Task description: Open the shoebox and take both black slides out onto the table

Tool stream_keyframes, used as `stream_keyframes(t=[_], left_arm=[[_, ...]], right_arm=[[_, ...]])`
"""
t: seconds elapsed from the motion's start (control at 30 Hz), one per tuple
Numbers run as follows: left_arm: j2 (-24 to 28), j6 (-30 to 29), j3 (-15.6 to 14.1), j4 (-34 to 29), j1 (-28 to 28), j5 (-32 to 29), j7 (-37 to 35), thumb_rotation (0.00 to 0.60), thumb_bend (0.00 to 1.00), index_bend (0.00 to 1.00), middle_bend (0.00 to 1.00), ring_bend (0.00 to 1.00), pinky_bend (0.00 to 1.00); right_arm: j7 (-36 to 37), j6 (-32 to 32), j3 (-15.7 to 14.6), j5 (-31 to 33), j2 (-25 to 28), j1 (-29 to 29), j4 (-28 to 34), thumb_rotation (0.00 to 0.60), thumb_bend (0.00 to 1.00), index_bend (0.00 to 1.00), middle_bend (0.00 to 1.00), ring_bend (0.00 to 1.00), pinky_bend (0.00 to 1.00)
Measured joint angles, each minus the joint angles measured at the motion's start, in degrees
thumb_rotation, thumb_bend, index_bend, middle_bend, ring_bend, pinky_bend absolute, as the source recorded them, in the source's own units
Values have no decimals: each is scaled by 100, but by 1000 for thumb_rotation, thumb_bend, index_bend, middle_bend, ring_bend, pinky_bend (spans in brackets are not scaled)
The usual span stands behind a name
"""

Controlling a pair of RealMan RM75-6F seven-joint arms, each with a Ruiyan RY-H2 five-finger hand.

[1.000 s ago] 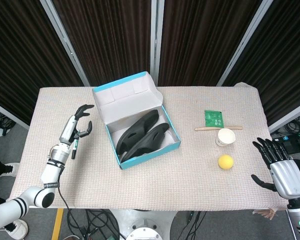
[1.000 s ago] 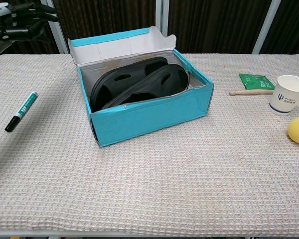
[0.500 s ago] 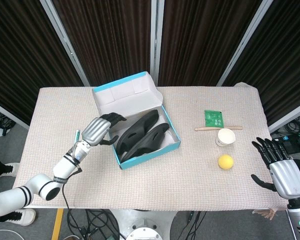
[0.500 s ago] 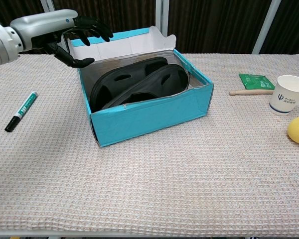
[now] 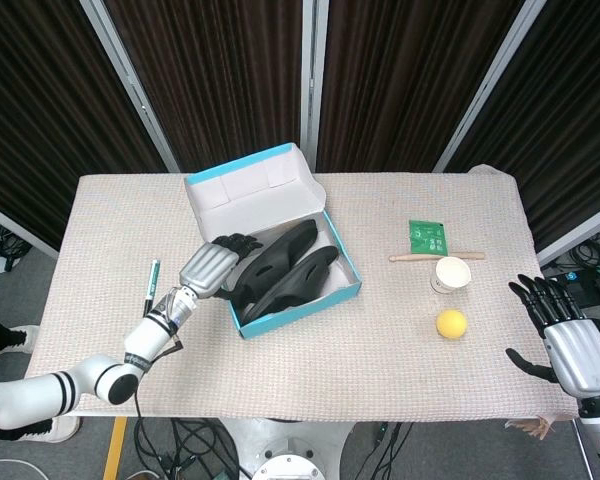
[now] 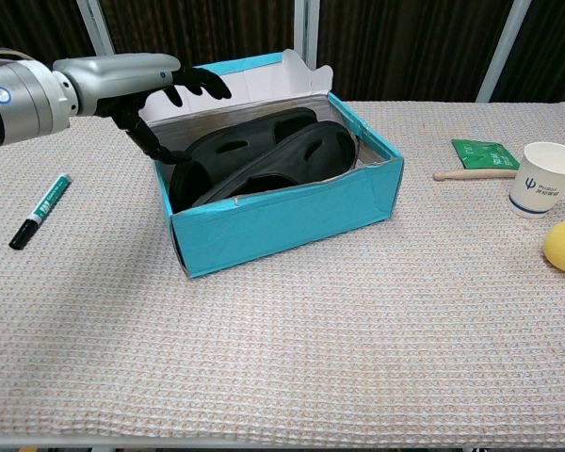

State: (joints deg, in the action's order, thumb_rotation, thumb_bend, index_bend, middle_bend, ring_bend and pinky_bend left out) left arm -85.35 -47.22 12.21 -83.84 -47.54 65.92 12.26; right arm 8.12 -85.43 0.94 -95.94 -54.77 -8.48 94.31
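Slides [image 5: 285, 268] beneath left robot hand [image 5: 212, 264]

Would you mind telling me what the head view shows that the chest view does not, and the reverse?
Only the head view shows the right hand, open and apart from everything near the table's right edge, and the left forearm down to its elbow. Only the chest view shows the box's turquoise front wall face-on and the printing on the cup. Both show the left hand reaching over the left end of the open shoebox, the two slides inside it, the marker, the green packet, the wooden stick and the yellow ball.
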Motion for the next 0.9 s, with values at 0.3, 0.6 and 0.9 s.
stream_keyframes(t=[0.3,0.6,0.9], left_arm=[[-226,-209,-155,-68,-73,-760,982,600,264,120,65,72,186],[-468,-501,-289,-14,-141,-887,1539,600,252,187,53,60,185],[-335,-436,-208,-327,-251,-1500,1736,600,192,134,0,12,162]], right_arm=[[37,-36,-7,-20,-2,12,-30,600,101,0,25,0,57],[37,-79,-19,-21,-2,46,-36,600,101,0,25,0,57],[51,-114,-24,-9,-3,77,-65,600,101,0,25,0,57]])
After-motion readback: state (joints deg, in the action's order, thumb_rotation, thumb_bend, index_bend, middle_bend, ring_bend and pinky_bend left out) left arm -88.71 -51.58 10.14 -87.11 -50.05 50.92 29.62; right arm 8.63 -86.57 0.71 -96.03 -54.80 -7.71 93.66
